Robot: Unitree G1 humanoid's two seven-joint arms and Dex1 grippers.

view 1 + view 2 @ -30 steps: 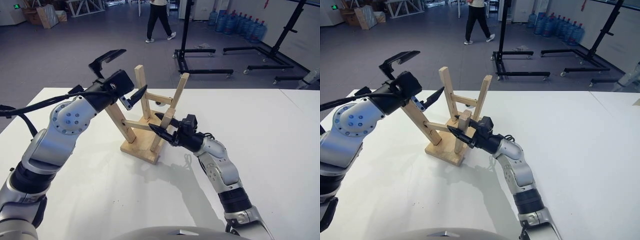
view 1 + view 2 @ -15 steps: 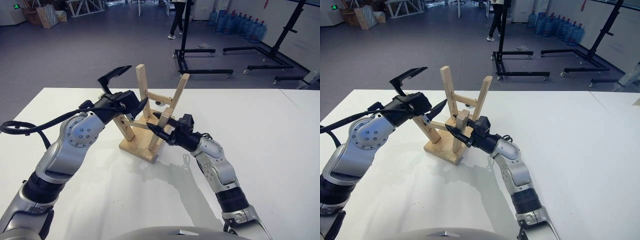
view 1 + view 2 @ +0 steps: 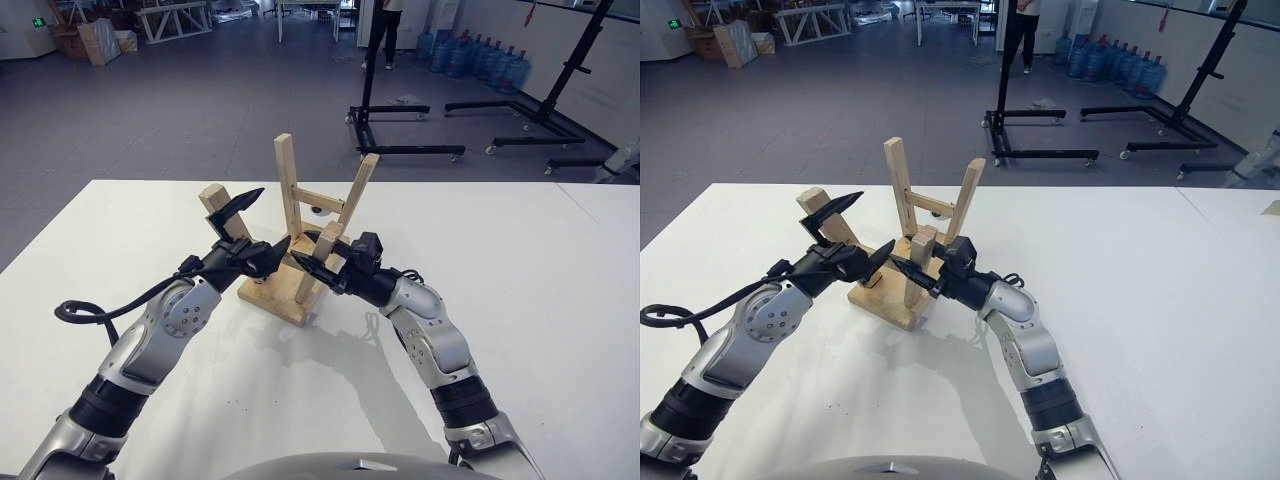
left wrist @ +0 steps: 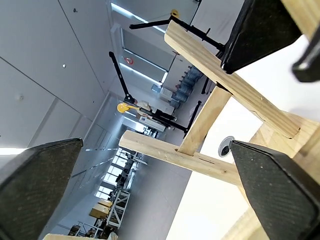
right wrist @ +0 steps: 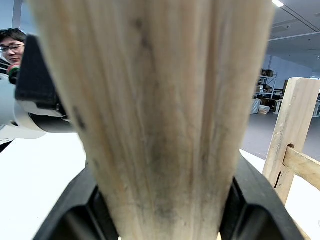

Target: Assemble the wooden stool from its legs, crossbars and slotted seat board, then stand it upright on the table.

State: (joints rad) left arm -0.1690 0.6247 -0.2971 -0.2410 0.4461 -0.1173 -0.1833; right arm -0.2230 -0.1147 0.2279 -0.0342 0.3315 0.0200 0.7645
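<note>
The stool stands upside down towards the far edge of the table [image 3: 520, 300], left of the middle. Its board [image 3: 283, 297] lies flat on the top and four legs point up.

The right gripper [image 3: 315, 258] is clamped on the front leg [image 3: 334, 240]. The left gripper [image 3: 257, 227] is spread wide beside the left leg [image 3: 213, 197], with nothing between its fingers.

The step in hand looks like seating and squaring the legs before the stool is turned over.
- The right gripper would do best to hold the front leg steady rather than lever it.
- The left would do best to close on the left leg low down, near where a bar joins it.
- Any push should run straight down the leg into the board.
- A sideways shove high on a leg could rack the frame or work a bar loose.

All the parts are pale, unfinished wood. The legs are square-cut sticks that splay outwards from the board, and the right wrist view shows straight grain running along the front leg. The crossbar [image 4: 200, 125] is thinner and goes into a narrow slot cut in a leg, a friction fit with no screws to be seen. The edges look sharp and the faces dry, so they should grip well.

The left gripper's pads [image 4: 40, 185] are black, tapered and finely gritty. The table is white, smooth and matt, so the board may slide on it under a sideways push.
</note>
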